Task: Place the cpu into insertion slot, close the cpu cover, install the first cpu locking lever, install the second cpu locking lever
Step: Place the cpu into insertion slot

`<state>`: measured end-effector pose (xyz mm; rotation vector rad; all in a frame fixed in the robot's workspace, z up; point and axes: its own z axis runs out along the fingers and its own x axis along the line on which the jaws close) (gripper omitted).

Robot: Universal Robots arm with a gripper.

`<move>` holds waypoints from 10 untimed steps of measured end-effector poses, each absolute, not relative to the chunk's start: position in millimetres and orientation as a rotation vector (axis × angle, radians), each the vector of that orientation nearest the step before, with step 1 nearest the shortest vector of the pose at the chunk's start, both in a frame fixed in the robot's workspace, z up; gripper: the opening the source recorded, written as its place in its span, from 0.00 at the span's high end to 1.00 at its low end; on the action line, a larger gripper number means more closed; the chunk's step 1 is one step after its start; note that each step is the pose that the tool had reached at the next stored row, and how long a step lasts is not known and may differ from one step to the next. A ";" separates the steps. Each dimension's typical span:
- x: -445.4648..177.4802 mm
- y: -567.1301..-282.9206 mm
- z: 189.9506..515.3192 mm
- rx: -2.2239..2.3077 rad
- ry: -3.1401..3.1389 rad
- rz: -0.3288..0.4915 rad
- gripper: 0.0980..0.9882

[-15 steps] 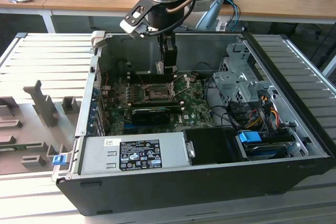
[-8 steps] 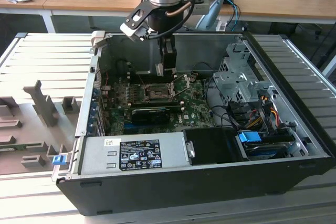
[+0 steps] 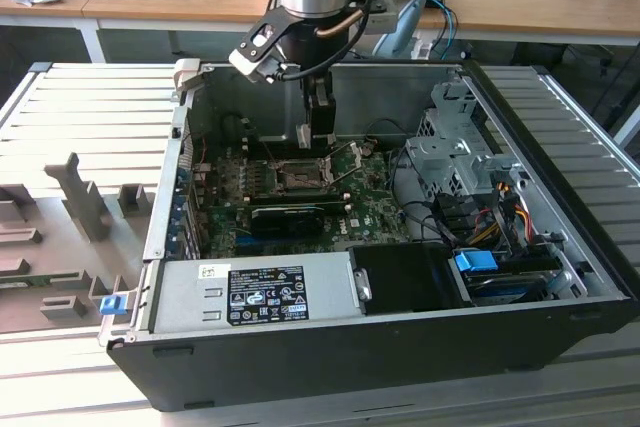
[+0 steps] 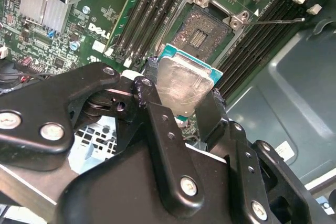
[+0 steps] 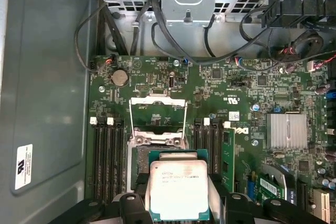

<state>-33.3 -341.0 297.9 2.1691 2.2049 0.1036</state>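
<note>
My gripper [image 4: 181, 97] is shut on the cpu [image 4: 182, 82], a small square chip with a pale silvery face and a teal edge, pinched between two black fingers [image 4: 212, 109]. In the first wrist view the cpu [image 5: 178, 187] hangs just short of the insertion slot [image 5: 157, 139], whose cpu cover [image 5: 157, 99] stands raised open behind it. The insertion slot [image 4: 202, 30] lies open with a dark centre and silver rim. A thin locking lever [image 4: 278, 21] sticks out beside it. In the exterior view my gripper [image 3: 318, 135] hovers a little above the insertion slot [image 3: 297, 177] on the green motherboard [image 3: 335, 222].
The open black case holds a grey power supply [image 3: 255, 292] at the front and a metal drive cage [image 3: 455, 152] with coloured cables [image 3: 500, 209] on the exterior view's right. Black memory slots [image 5: 107, 150] flank the socket. A silver heat sink [image 5: 286, 129] sits nearby.
</note>
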 end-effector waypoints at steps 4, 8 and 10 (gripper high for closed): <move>-34.0 -340.9 295.6 2.172 2.202 0.104 0.52; -35.1 -340.8 290.2 2.172 2.203 0.105 0.52; -35.4 -340.8 288.6 2.172 2.203 0.104 0.52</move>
